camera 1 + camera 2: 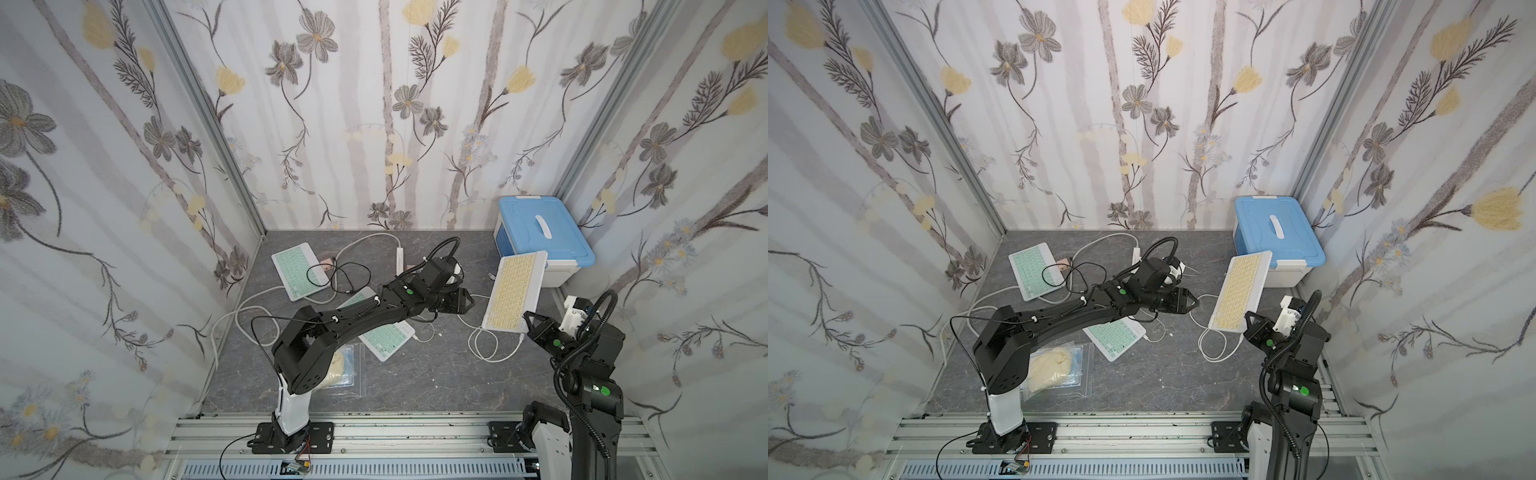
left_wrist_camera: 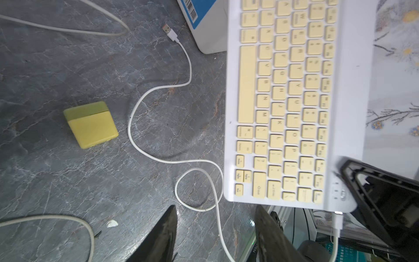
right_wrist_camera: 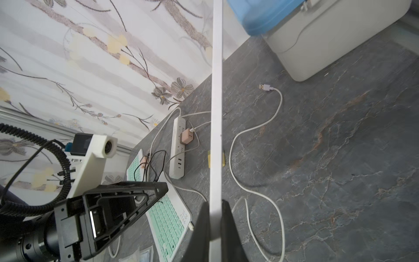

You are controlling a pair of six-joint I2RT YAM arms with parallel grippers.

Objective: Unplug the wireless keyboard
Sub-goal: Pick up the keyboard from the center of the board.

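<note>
Ribbed aluminium rails (image 1: 415,428) at the front edge carry both black arms. Just behind them the right gripper (image 1: 531,323) is clamped on the near corner of the wireless keyboard (image 1: 515,291), a thin flat white slab with pale yellow square keys. It is held lifted above the table (image 1: 415,382) and tilted, with its far end in front of the white box with a blue lid (image 1: 523,224). In the right wrist view the dark fingers (image 3: 201,226) press on both sides of the thin white edge. A small white plug (image 2: 338,219) sits in the keyboard's edge beside that grip, and from it a smooth white cable (image 2: 190,68) runs down in loose loops over the grey, veined, stone-like surface. Its other end, a metal USB plug (image 2: 169,31), lies free near the box, apart from a blocky yellow-green charger (image 2: 90,124) with rounded corners. The left gripper (image 2: 215,207) hovers beside the keyboard with its fingers apart and nothing between them. Farther left lie two mint-green keyboards (image 1: 297,270) (image 1: 386,336), a long white power strip (image 3: 178,147) and tangled black and white wires. Bare table is open between the cable loops and the rails.
</note>
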